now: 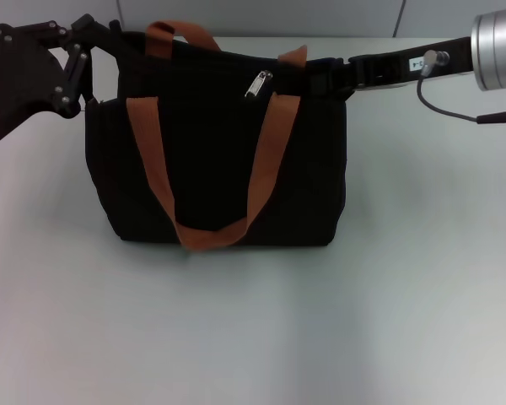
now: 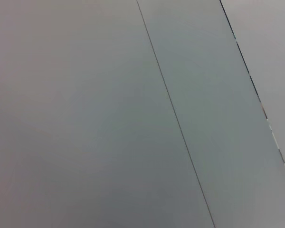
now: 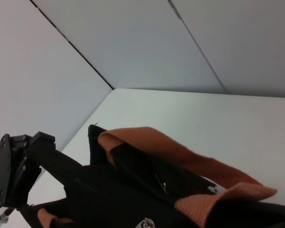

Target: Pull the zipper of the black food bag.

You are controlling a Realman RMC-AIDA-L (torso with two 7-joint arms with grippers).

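The black food bag stands upright on the table in the middle of the head view, its brown-orange strap handles hanging down its front. The silver zipper hangs free at the top edge, right of the middle. My left gripper is against the bag's top left corner. My right gripper is at the bag's top right edge, a little right of the zipper and not on it. The right wrist view shows the bag's top, a strap and the left gripper.
The pale table spreads out in front of and beside the bag. Grey wall panels stand behind and fill the left wrist view. A grey cable loops under my right arm.
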